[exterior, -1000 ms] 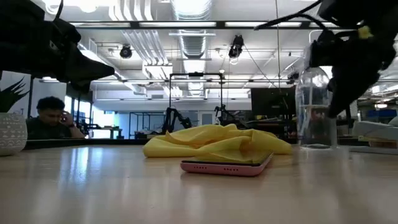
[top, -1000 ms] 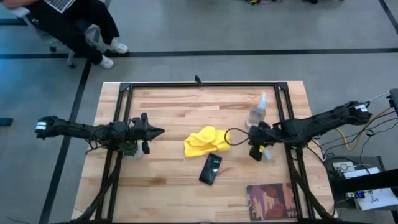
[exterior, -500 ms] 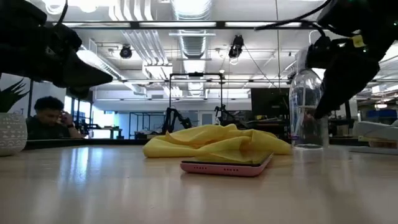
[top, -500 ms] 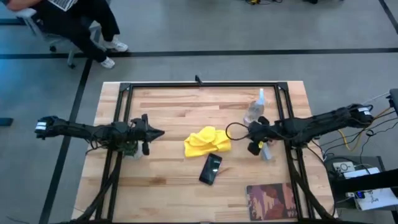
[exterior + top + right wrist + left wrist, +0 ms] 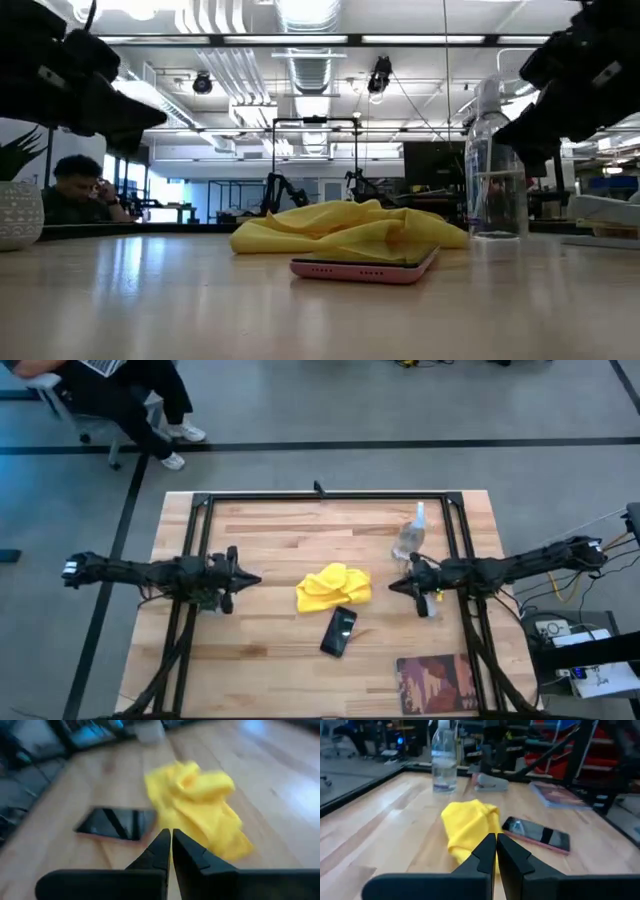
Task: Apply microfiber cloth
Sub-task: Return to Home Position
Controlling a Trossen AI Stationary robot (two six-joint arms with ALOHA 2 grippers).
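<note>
The yellow microfiber cloth [image 5: 333,587] lies crumpled on the wooden table's middle [image 5: 345,230], in both wrist views too [image 5: 470,825] [image 5: 200,805]. A black phone [image 5: 338,631] in a pink case [image 5: 365,265] lies flat just near of it. A clear spray bottle [image 5: 410,538] stands upright to the far right of the cloth. My left gripper [image 5: 258,577] hovers shut left of the cloth [image 5: 496,842], pointing at it. My right gripper [image 5: 392,586] hovers shut right of the cloth [image 5: 170,837], also pointing at it. Neither touches anything.
A dark red book [image 5: 437,682] lies at the near right corner. A white plant pot [image 5: 20,215] stands under the left arm. A grey object [image 5: 492,782] lies under the right arm. Black frame bars [image 5: 320,497] border the table. A person [image 5: 120,400] sits beyond the far left corner.
My right gripper has risen away from beside the spray bottle, drawn back a little toward the table's right edge, and its open fingers have shut into a point aimed at the cloth. The bottle stands free. Cloth and phone have not moved.
</note>
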